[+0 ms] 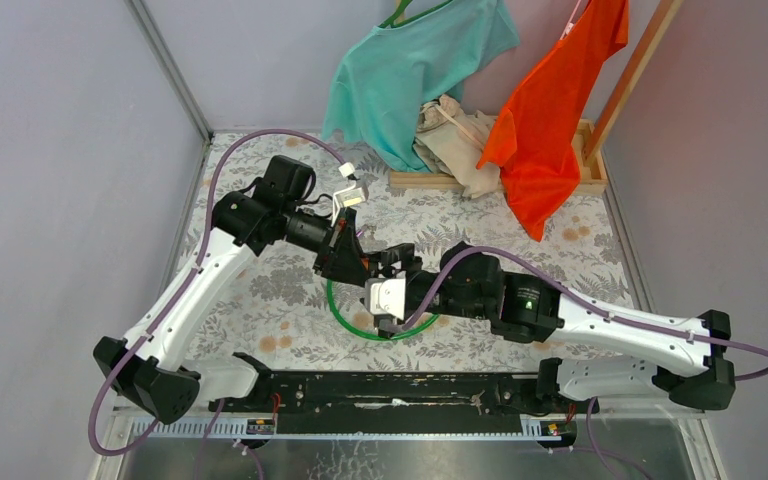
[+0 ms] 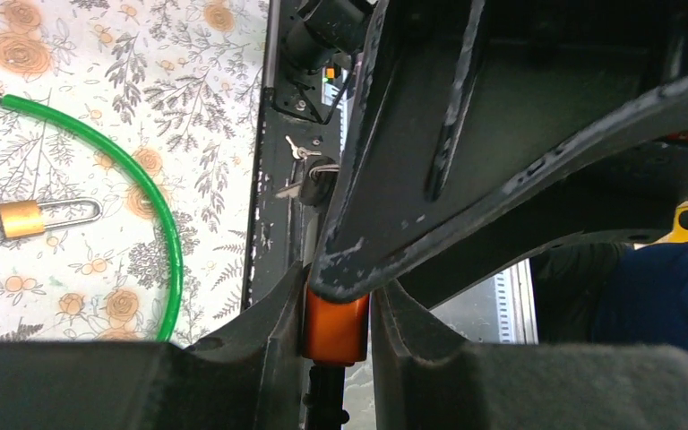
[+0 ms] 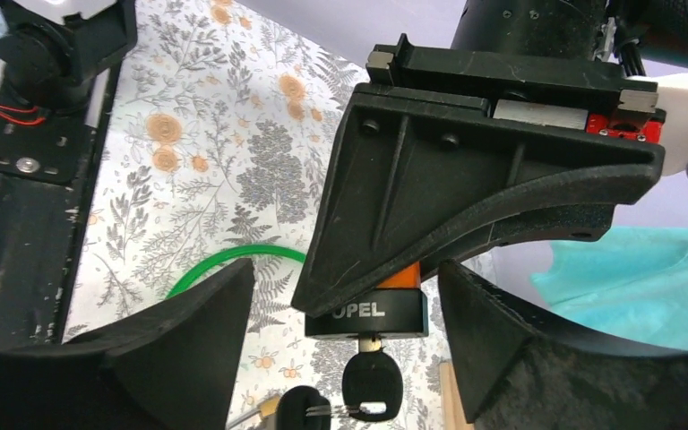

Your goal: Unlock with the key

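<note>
Lilac-grey walls [image 1: 60,150] close in a table [image 1: 290,290] covered with a floral cloth.

**Arms.** The left arm [image 1: 200,285] and right arm [image 1: 620,325] reach inward from the near edge and meet over the middle of the table.

**Background.** At the far edge, a teal shirt [image 1: 410,70] and an orange shirt [image 1: 550,120] hang over a wooden rack [image 1: 592,170]. A beige garment [image 1: 455,135] is bunched between them.

**Cable.** A green cable [image 1: 345,318] lies curved on the cloth under the two wrists. In the left wrist view a brass padlock [image 2: 22,218] lies flat inside the cable's curve and does not touch it.

**Left gripper.** The left gripper [image 2: 336,305] is clenched on the orange padlock [image 2: 335,327] and holds it up off the cloth. The orange body is pinched between both fingers.

**Lock.** In the right wrist view the lock's black base [image 3: 367,313], lettered "OPEL", sticks out below the left finger.

**Right gripper.** The right gripper [image 3: 345,273] is spread wide, with one finger on each side of the base. Neither finger touches the base or the key.

**Key.** The key [image 3: 372,381] sits in the keyway of the black base, with its blade inserted and its black head hanging just beneath. A second key [image 3: 303,408], also black-headed, hangs beside it from the same thin ring.
</note>
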### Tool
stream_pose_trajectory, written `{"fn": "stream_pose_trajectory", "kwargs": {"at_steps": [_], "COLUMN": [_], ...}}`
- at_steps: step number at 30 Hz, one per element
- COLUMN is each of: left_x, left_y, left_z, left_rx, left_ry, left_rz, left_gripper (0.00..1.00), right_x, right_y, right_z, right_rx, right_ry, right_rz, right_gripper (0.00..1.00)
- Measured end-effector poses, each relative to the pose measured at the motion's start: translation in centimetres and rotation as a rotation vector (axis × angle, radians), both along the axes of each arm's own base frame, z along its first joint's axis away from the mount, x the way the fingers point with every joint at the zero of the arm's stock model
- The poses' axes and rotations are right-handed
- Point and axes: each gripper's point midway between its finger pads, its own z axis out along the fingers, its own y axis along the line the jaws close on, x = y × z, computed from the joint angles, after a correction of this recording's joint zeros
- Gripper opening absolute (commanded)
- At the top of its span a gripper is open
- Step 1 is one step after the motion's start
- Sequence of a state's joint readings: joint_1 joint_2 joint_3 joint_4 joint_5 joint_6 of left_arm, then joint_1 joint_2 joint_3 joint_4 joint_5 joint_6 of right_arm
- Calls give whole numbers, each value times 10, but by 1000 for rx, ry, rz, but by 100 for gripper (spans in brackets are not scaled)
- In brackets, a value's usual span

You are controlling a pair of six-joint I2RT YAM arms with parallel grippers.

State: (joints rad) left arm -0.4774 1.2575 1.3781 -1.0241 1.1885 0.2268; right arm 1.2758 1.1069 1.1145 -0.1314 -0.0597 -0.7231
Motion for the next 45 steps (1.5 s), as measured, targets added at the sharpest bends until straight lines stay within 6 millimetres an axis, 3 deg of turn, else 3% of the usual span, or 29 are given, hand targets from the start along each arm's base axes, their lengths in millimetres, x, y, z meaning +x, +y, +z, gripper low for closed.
{"fn": "stream_pose_trajectory", "kwargs": {"at_steps": [6, 11, 12, 15, 19, 22, 31, 38, 45], "left_x": [-5, -7, -7, -9, -10, -13, -8, -5, 3], "left_y": [0, 1, 1, 2, 2, 3, 18, 41, 47], "left_z": [4, 7, 8, 10, 17, 21, 19, -3, -7], "left_rx": [-13, -19, -21, -28, -50, -64, -3, 105, 137], "left_ry": [32, 36, 34, 32, 25, 0, -206, -421, -536], "left_rz": [-9, -9, -9, -10, -19, -27, -35, -43, -34], "left_gripper": [3, 10, 14, 55, 74, 79, 78, 61, 42], "right_x": [8, 8, 8, 8, 10, 15, 18, 14, 6], "right_y": [5, 5, 6, 6, 6, 5, -6, -15, -10], "right_z": [-1, 2, 3, 5, 2, 0, 3, 4, -4], "right_rx": [-27, -34, -32, -33, -44, -50, -4, 47, 80], "right_ry": [-86, -110, -112, -117, -116, -120, -84, 29, 175], "right_rz": [-28, -35, -38, -47, -67, -96, -154, -195, -202], "right_gripper": [56, 29, 28, 19, 7, 1, 0, 0, 0]}}
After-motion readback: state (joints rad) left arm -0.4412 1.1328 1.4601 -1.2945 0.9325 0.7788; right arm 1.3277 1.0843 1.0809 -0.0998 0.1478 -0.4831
